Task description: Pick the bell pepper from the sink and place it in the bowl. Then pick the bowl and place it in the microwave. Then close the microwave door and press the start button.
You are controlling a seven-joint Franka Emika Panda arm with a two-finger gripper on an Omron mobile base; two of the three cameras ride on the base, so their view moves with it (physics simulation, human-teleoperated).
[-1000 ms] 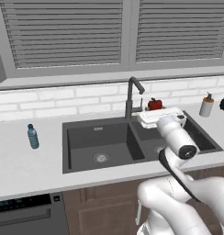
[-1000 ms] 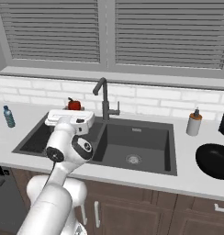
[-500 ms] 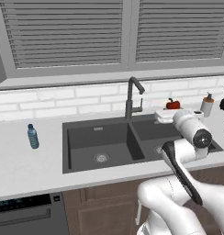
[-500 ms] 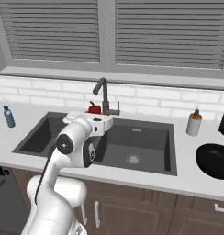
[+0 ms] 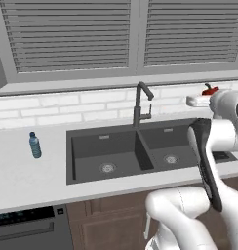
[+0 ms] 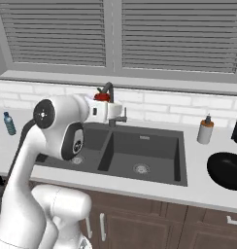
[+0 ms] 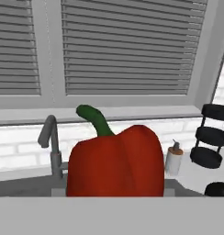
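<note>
The white two-finger gripper (image 6: 110, 108) is clamped on the small bright-red bell pepper (image 7: 114, 161) w/ a green stem, carrying it in the air above the dark grey double-basin sink (image 6: 154, 155) — near the tall dark faucet (image 5: 140, 102). In the left base view the pepper (image 5: 209, 90) sits over the sink's right end. The round black shallow bowl (image 6: 226, 170) rests at the right edge of the light grey tabletop (image 6: 208, 192), well apart from the pepper — a pale soap bottle (image 6: 205, 130) stands behind it.
</note>
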